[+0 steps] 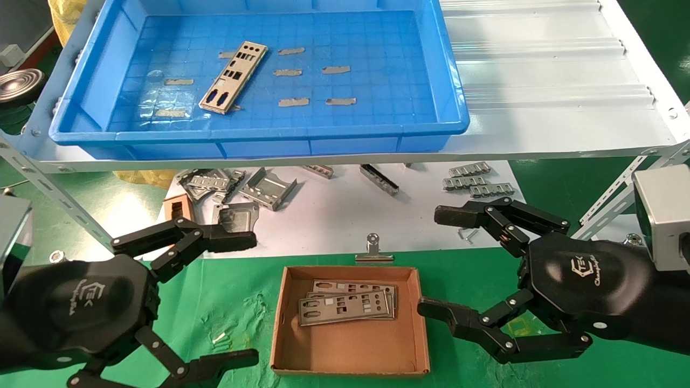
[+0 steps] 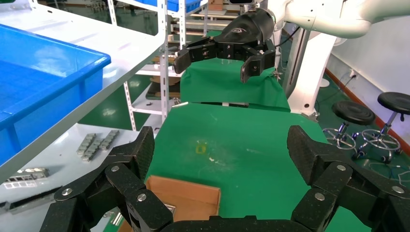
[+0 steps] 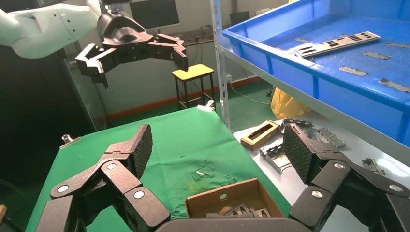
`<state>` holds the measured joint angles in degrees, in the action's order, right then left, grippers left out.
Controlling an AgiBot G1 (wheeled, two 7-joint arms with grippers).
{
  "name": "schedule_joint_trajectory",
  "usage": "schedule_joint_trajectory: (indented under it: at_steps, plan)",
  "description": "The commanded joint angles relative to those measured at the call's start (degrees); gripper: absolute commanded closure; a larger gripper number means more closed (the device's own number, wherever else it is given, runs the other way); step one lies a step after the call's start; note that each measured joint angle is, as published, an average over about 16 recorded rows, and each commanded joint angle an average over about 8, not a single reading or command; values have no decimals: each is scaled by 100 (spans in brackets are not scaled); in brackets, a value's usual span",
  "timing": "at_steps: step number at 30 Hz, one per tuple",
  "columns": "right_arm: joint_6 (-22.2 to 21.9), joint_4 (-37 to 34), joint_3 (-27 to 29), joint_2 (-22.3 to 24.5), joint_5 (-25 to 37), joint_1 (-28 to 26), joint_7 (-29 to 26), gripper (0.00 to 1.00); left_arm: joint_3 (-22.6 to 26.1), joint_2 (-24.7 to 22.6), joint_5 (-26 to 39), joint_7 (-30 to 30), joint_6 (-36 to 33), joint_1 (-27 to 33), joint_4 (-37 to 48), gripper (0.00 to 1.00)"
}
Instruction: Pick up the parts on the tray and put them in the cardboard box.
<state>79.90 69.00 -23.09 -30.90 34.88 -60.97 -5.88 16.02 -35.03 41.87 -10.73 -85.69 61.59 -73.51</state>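
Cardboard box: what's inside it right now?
The cardboard box holds a small stack of silver plates, top one fully visible. At least two lie beneath it, mostly covered, so the exact count is unclear.

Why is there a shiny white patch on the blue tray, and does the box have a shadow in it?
Head view: overhead light bounces off the glossy floor of the tray near its front left corner, making pale glare beside the plate. The cardboard box has soft shade along its left inner wall. Left wrist view: the tray's floor also shows a whitish sheen.
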Motion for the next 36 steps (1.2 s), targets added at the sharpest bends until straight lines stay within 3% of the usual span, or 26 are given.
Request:
schedule_joint_trajectory:
  at_steps: [1,2,9,36]
  plan:
    - [0,0,0,0,0,0,0,0,0,0,0,0,0,0,0,0]
    - [0,0,0,0,0,0,0,17,0,0,0,0,0,0,0,0]
    - [0,0,0,0,0,0,0,100,0,0,0,0,0,0,0,0]
    - [0,0,0,0,0,0,0,100,0,0,0,0,0,0,0,0]
